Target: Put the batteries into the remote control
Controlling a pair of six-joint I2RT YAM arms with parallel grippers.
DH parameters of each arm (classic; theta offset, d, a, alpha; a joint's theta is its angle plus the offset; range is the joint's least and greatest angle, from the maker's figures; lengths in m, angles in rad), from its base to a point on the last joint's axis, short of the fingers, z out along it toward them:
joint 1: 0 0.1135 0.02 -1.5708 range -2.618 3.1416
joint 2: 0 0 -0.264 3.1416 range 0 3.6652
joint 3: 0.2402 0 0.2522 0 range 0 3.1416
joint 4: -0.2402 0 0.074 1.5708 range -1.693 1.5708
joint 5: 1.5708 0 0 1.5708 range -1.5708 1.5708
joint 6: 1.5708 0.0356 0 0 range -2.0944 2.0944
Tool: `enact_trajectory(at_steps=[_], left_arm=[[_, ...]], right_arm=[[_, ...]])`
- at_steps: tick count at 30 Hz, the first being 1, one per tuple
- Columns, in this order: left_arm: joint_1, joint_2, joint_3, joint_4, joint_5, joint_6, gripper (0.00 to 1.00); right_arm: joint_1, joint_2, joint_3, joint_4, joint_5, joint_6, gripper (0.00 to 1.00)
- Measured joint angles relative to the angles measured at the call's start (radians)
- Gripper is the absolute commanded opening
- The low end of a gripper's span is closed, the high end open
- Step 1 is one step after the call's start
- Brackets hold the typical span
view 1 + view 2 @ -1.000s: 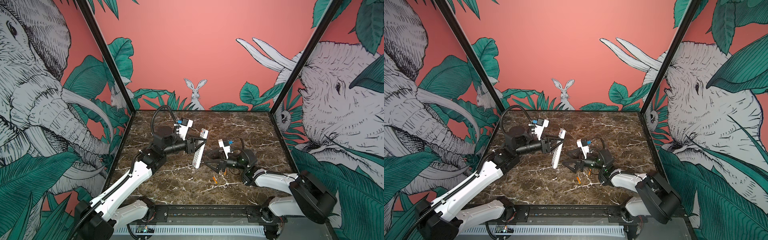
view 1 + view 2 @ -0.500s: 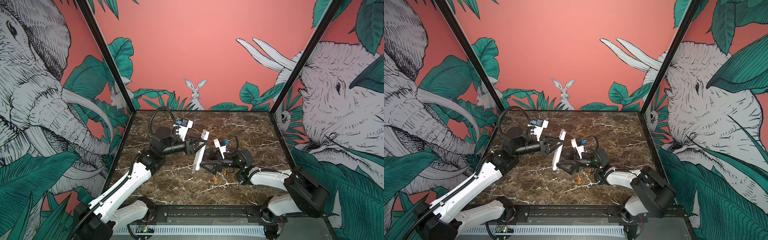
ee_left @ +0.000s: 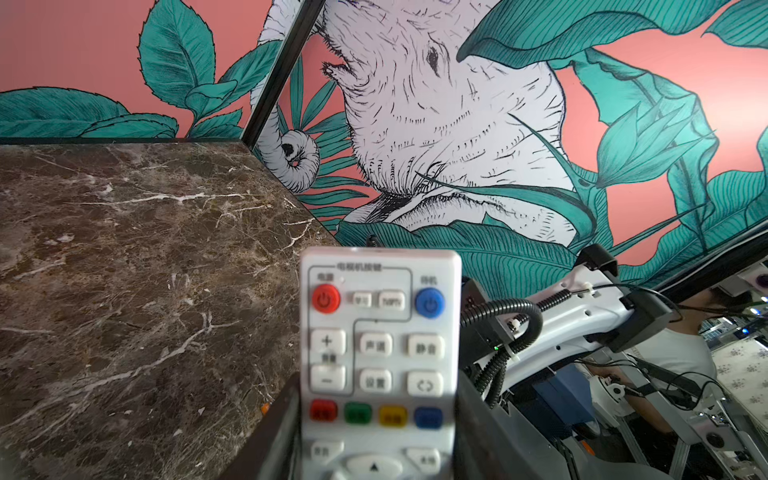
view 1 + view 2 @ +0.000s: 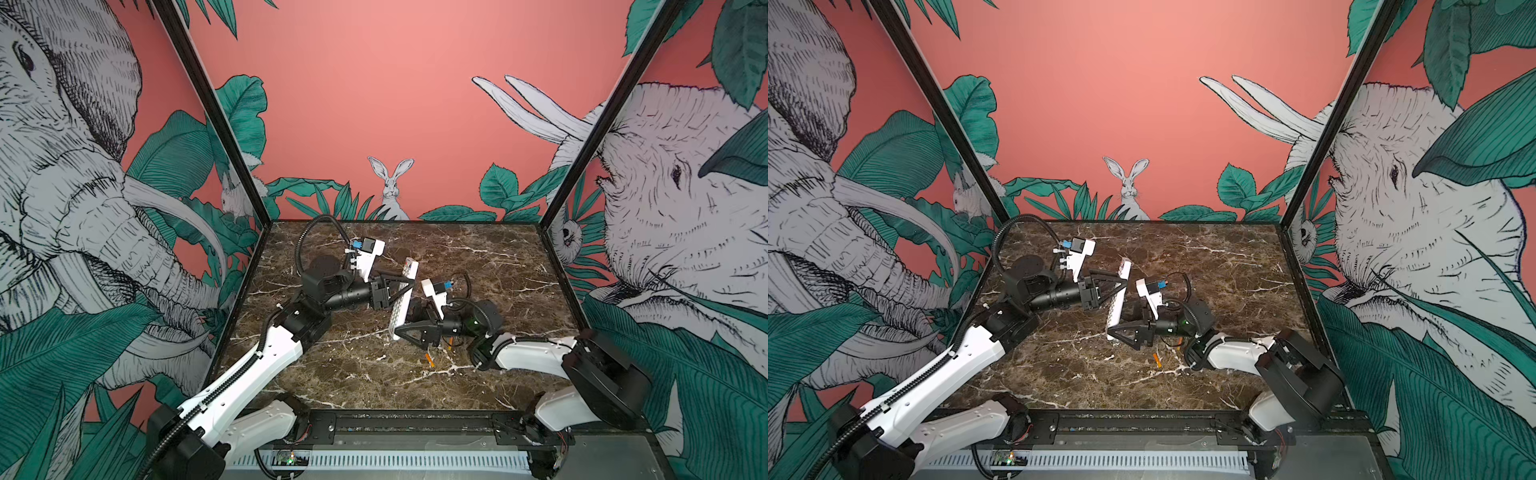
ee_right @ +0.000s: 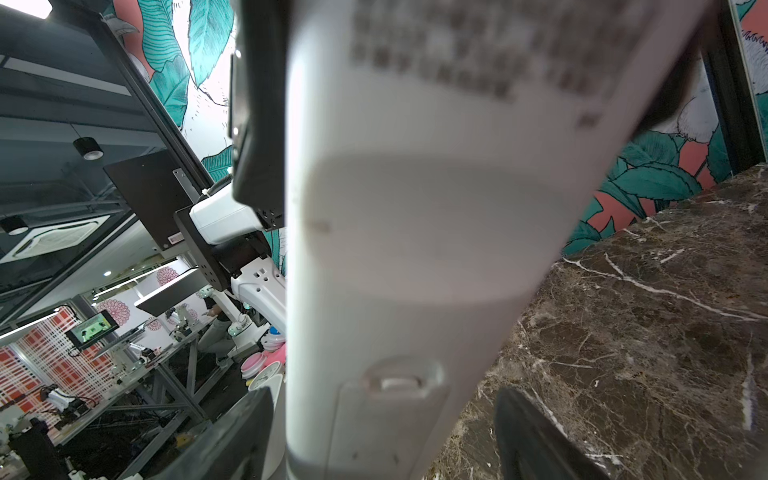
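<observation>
Leaning up over the desk (image 4: 478, 266), the remote control (image 4: 402, 299) is pointing its button end high and its other end low. The low end is not touching the desk. The remote control is long, thin and flat, made of smooth white plastic. Its front is showing rows of little square buttons, two round ones in red and blue, and a row in red, green, yellow and blue. Its back is plain, with a blurry label and a small lid (image 5: 386, 419) with a catch.

The left claw (image 4: 410, 285) is squeezing the remote control by its two long edges. The right claw (image 4: 401, 324) is standing wide open around the low end, with one finger (image 5: 249, 440) just beside an edge and the other apart from it.

The batteries (image 4: 429, 360), small orange sticks, are lying on the brown, shiny stone desk near the right claw. One is lying in the clear. The other (image 4: 450, 341) is partly hiding under the right arm.
</observation>
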Motion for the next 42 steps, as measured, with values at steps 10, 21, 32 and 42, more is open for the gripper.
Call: enact_trajectory(at_steps=[10,21,32,42], left_arm=[[0.001,-0.007,-0.008,0.025,-0.006,-0.012,0.24],[0.002,-0.022,-0.029,0.088,-0.01,-0.015,0.3],[0.0,-0.053,-0.027,-0.007,-0.102,0.016,0.87],[-0.001,-0.126,-0.02,-0.144,-0.23,0.057,0.88]], right_arm=[[0.007,0.0,0.0,0.014,0.005,-0.001,0.63],[0.008,-0.014,0.0,0.018,0.022,0.016,0.23],[0.01,-0.098,-0.001,-0.156,0.09,-0.079,0.0],[0.01,-0.224,0.026,-0.588,0.279,-0.28,0.0]])
